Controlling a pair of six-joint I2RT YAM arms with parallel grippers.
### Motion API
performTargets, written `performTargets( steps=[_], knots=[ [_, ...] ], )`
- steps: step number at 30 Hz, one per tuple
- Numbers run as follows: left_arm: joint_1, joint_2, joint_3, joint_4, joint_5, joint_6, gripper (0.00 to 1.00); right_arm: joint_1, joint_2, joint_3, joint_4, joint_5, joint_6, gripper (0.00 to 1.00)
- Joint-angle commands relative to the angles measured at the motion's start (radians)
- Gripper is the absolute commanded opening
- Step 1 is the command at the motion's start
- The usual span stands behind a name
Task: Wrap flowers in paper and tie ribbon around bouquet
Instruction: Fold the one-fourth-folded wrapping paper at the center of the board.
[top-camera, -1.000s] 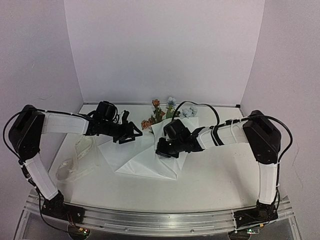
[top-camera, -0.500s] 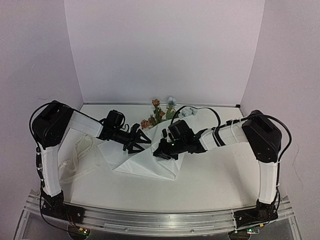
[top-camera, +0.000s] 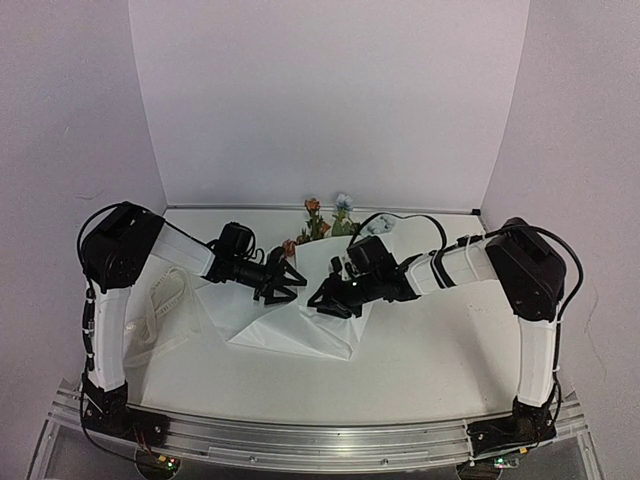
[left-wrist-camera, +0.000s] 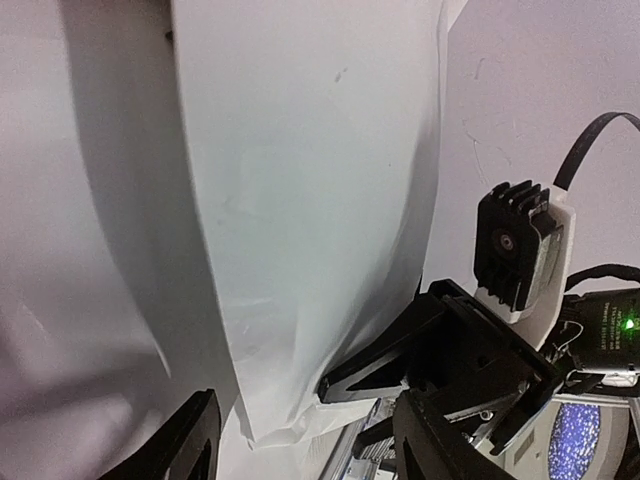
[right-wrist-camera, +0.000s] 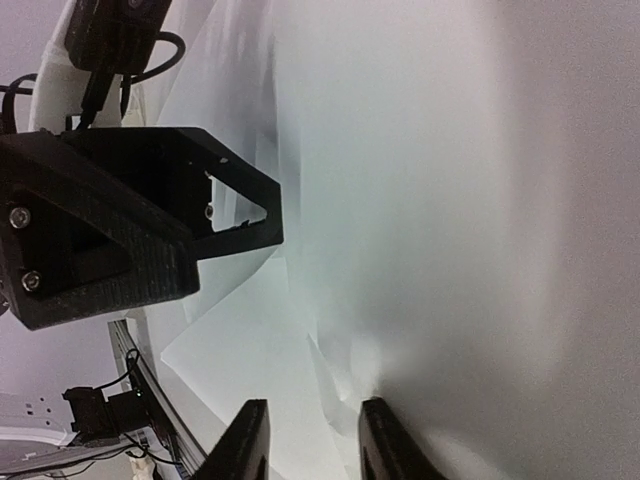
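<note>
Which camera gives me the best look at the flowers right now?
Top external. It shows the flowers at the far edge of the paper, with orange and pale blue blooms sticking out beyond it. Both wrist views are mostly filled with paper and show no blooms or stems.

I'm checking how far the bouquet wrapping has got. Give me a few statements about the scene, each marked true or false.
1. The ribbon is tied around the flowers. False: it lies loose, left of the paper and apart from the flowers.
2. The left tool and the right tool are both over the paper. True.
3. The left tool's fingers are pressed shut. False: they stand apart.
4. The flowers stick out past the paper's far edge. True.
5. One tool holds the ribbon. False: neither touches it.
</note>
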Motion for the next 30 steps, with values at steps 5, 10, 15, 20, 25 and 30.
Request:
performTargets(
  steps=[5, 10, 15, 20, 25, 30],
  knots=[
    [0.007, 0.005, 0.078, -0.032, -0.003, 0.078, 0.53, -0.008, -0.123, 0.024, -0.137, -0.039, -0.067, 0.38],
    [0.007, 0.040, 0.113, -0.043, 0.016, 0.107, 0.51, -0.020, -0.118, 0.043, -0.173, -0.088, -0.077, 0.41],
    [0.007, 0.062, 0.127, -0.029, 0.021, 0.116, 0.40, -0.028, -0.124, 0.061, -0.204, -0.101, -0.083, 0.43],
    [0.007, 0.077, 0.157, -0.024, -0.001, 0.123, 0.17, -0.030, -0.210, 0.014, -0.266, -0.060, -0.112, 0.50],
    [0.007, 0.040, 0.152, -0.015, -0.061, 0.150, 0.08, -0.057, -0.268, -0.057, -0.283, -0.020, -0.113, 0.57],
    [0.007, 0.021, 0.150, -0.025, -0.110, 0.173, 0.00, -0.070, -0.233, -0.077, -0.256, -0.039, -0.065, 0.62]
  ],
)
